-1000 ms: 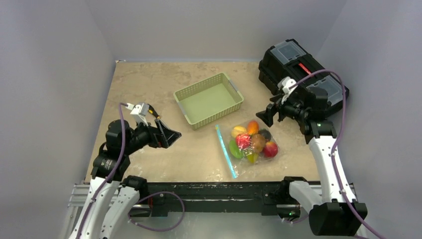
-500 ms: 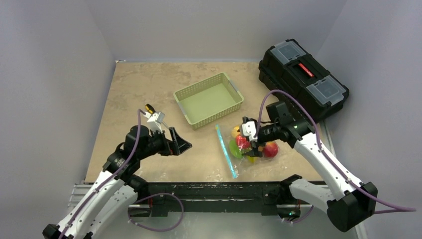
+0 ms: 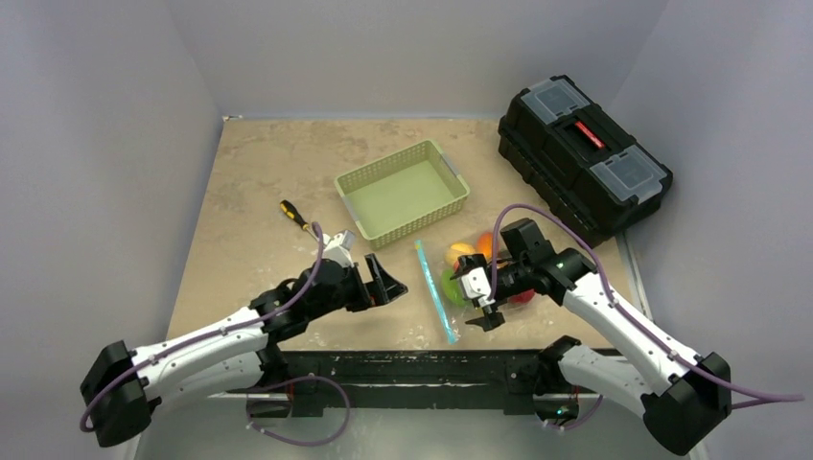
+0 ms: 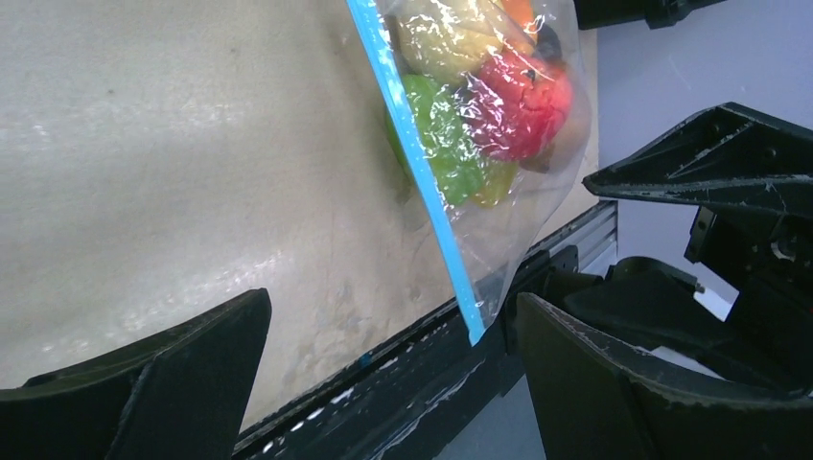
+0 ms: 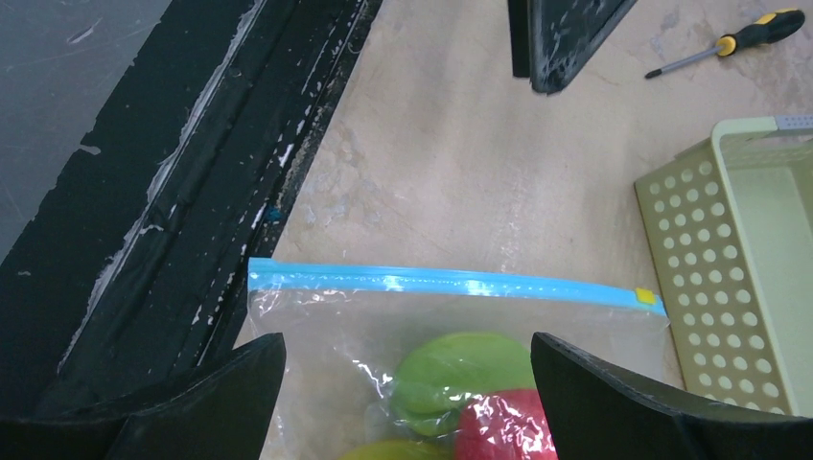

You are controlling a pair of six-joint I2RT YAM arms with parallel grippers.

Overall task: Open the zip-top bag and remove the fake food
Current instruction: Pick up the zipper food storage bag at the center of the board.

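The right gripper [image 3: 476, 299] stands with its jaws spread wide and nothing between them, poised over the zip-top bag [image 5: 316, 326], which lies flat on the table [image 3: 278, 163] near the front edge. The bag's light-blue zipper strip [image 3: 436, 292] is on its left side, and the fake food [image 5: 460, 369], green, red, yellow and orange, is bunched inside behind the strip. The left gripper [image 3: 391, 285], also wide open and empty, sits just left of the strip, facing it. A green basket [image 3: 382, 161] lies beyond the bag, a screwdriver [image 3: 292, 213] to the basket's left, and a black toolbox [image 3: 583, 153] in the far right corner.
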